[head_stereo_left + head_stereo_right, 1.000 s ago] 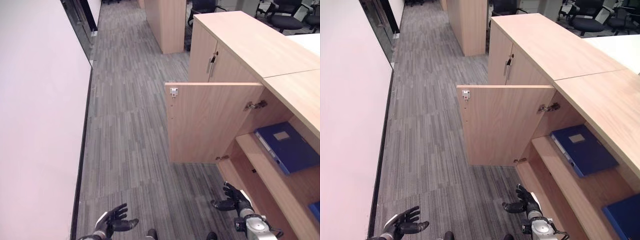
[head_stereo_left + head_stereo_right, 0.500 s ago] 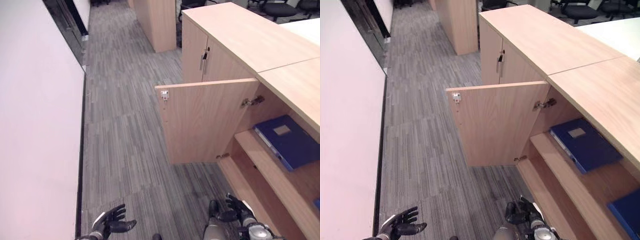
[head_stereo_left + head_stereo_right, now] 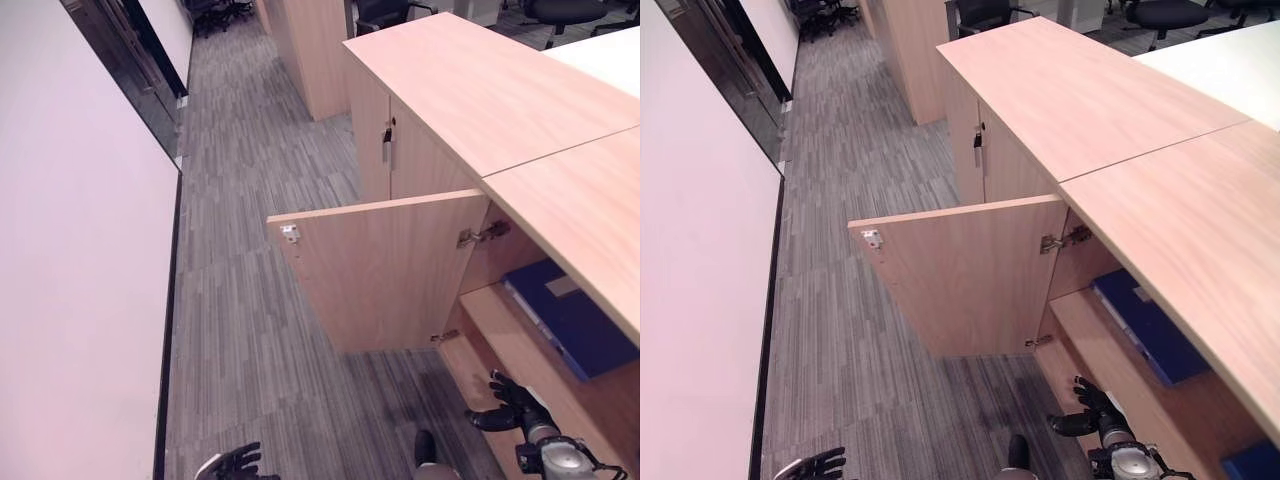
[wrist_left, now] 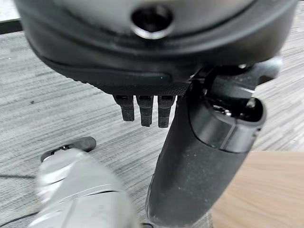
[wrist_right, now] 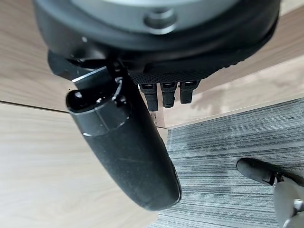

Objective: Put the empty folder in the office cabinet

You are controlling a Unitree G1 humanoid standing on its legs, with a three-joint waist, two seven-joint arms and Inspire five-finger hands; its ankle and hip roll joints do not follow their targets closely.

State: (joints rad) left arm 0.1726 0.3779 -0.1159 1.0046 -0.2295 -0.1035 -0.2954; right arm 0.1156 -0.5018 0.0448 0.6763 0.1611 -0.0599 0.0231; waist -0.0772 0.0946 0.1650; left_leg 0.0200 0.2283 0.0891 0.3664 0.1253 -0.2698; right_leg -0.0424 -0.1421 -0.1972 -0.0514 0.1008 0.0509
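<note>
Your blue folder lay flat on the upper shelf inside the office cabinet, behind its swung-open door. Your right hand hovered empty with fingers spread by the lower shelf; your left hand hung spread over the carpet

A folder lies on the shelf inside the cabinet, right of its door.

your view now sits higher and further right over the cabinet. the left robot hand appears lower in view, and the right robot hand now reaches toward the lower shelf.
</note>
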